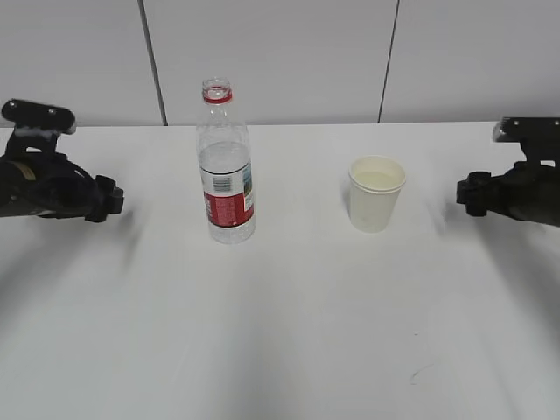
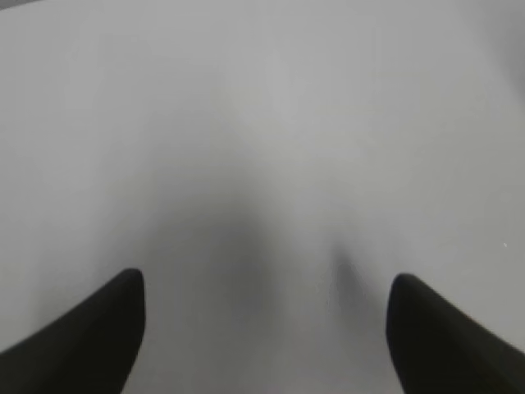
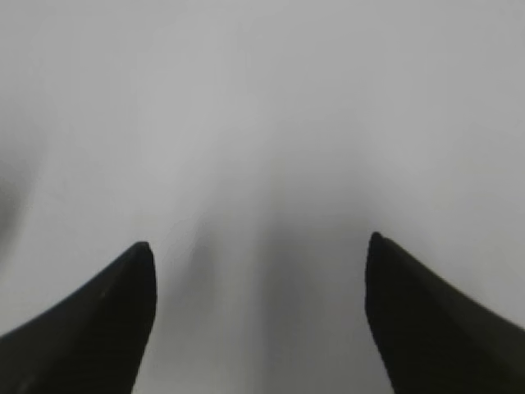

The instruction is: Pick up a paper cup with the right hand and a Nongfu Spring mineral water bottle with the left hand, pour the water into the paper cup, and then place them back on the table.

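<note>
Bare white tabletop (image 1: 289,341) foreground, one small dark scuff. Mid-field: paper cup (image 1: 376,193) upright, right of centre; Nongfu Spring mineral water bottle (image 1: 226,164) upright, uncapped, part-filled, left of centre. Left end effector (image 2: 267,328) and right end effector (image 3: 258,304): both spread, holding nothing, well apart from both items. Step judged: retreat after the pour. Next: each arm pulls back outward.

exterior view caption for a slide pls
Uncapped water bottle and paper cup upright on the table, both arms away at the sides.
</note>
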Controlling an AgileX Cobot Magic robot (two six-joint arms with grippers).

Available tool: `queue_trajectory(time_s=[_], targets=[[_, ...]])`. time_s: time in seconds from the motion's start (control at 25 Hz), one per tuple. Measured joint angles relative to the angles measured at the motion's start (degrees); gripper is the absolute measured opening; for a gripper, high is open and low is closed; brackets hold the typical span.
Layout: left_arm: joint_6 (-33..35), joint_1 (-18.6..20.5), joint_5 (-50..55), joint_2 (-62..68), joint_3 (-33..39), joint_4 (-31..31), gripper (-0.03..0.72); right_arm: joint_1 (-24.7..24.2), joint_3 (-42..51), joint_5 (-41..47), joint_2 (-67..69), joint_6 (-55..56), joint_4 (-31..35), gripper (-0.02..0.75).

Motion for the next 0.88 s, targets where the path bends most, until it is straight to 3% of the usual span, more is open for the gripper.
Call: queue_trajectory(time_s=[0.28,0.52,0.64,0.88], targets=[[0.0,0.0,30.4,-0.5,-14.0,-0.1,0.553,0.0,-12.0,30.2,-3.3,0.1,-0.4,0.592],[-0.2,0.0,48.0,-0.7,-21.6,-0.1,0.552,0.0,-22.3,53.0,-3.3,-1.6,-0.4,0.592],[-0.4,0.0,55.4,-0.7,-24.4,-0.4,0.552,0.0,-26.8,62.5,-3.3,-4.4,1.3,0.592],[-0.5,0.0,67.5,-0.7,-29.8,-0.6,0.552,0.0,-32.9,73.5,-3.3,-12.3,8.1,0.592]])
